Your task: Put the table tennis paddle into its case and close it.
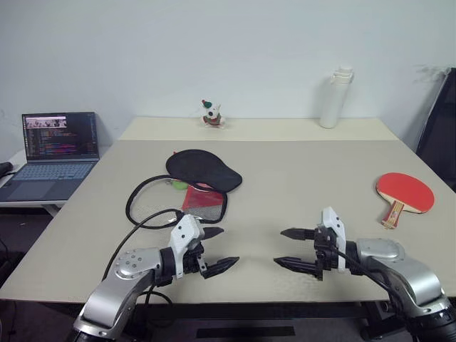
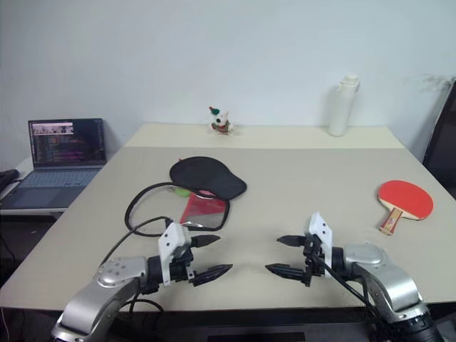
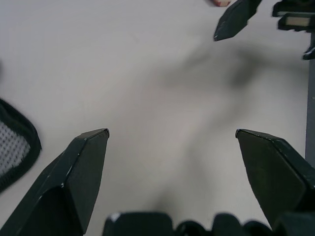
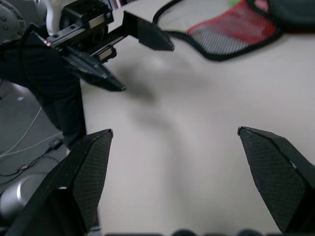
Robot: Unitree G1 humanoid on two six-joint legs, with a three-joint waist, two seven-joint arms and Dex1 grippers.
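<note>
Hovering low over the near edge of the table (image 1: 299,164), the left end effector (image 1: 214,249) and the right end effector (image 1: 288,248) face each other with fingers spread wide, and neither has hold of anything.

The table tennis paddle (image 1: 405,194) lies flat well off to the robot's right, red face up, its light wooden handle pointing toward the near edge. The case (image 1: 199,178) lies nearer the left arm, unzipped: the black half is folded back toward the far side, while the red lining and black mesh pocket lie open in front, ringed by a loop of black zip edge. A bit of green shows beside the black half.

By the look of it, the paddle will be light and stiff, so it should lift as one piece without sagging. Its rubber face is broad and lies flush on the table, which leaves little for a finger to get under; the handle is the likely hold, taken across its narrow sides by the right end effector. The case looks soft and limp, so it will probably fold or slide when pushed. The left end effector may have to pin or lift the zip edge to keep the mouth open while the paddle goes in. The zip pull cannot be made out.

A laptop (image 1: 55,149), a white bottle (image 1: 336,98) and a small figurine (image 1: 211,114) stand clear of the work.
</note>
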